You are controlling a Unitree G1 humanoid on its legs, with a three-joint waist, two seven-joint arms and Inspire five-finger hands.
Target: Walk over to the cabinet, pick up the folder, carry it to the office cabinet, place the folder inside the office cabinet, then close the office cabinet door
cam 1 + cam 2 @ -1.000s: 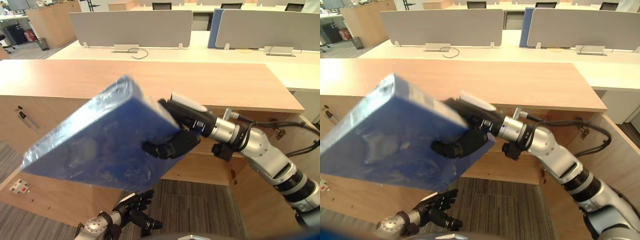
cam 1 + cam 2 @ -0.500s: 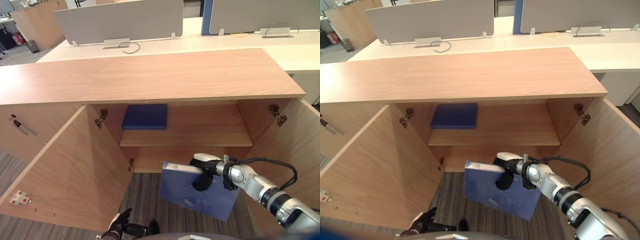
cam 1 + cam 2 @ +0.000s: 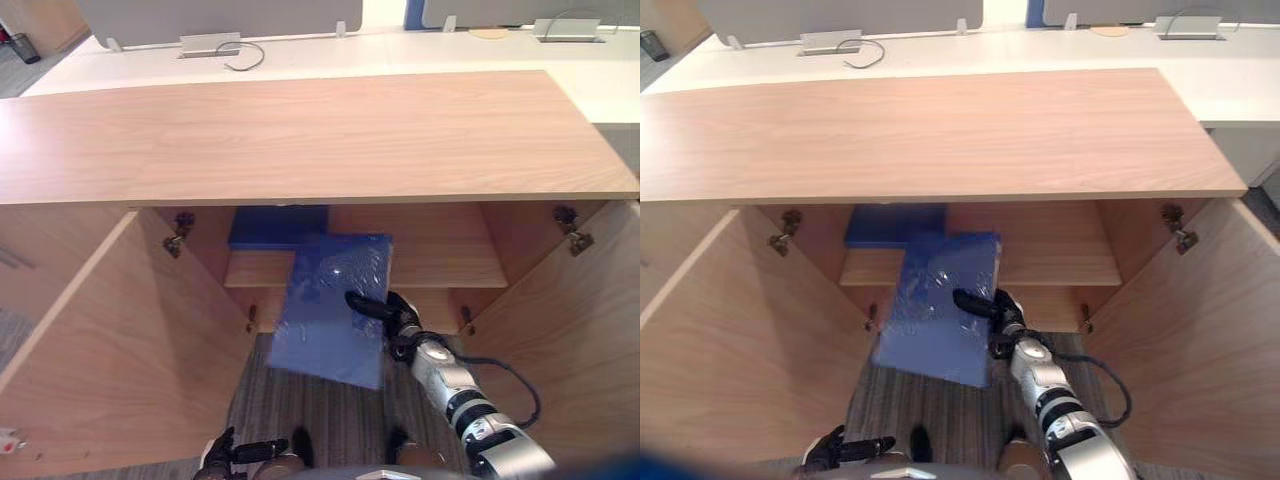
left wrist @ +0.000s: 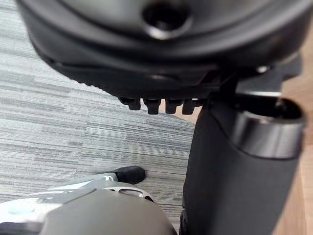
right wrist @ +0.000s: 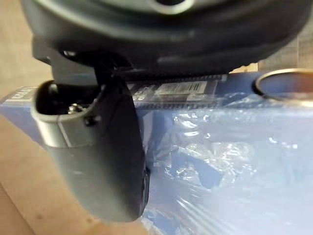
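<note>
Gripping the blue folder (image 3: 335, 300) by its right edge, pressed a thumb (image 5: 98, 147) flat on the plastic-wrapped face and curled the fingers behind it, with the right robot hand (image 3: 392, 318) closed round the folder. Held it tilted in front of the open office cabinet (image 3: 300, 140), upper edge overlapping the front of the shelf (image 3: 440, 262) and lower corner over the carpet (image 3: 300, 415). Could not tell whether it touched the shelf. Had not yet set it inside. Saw a second blue folder (image 3: 270, 228) lying flat at the shelf's left rear, partly hidden by the held one. Found the left door (image 3: 120, 350) and the right door (image 3: 575, 330) swung wide on either side. Hung the left robot hand (image 3: 240, 452) low over the carpet near the left door, well apart from the folder, fingers loosely straight and holding nothing. Noted a pale worktop (image 3: 300, 55) running behind the cabinet.
</note>
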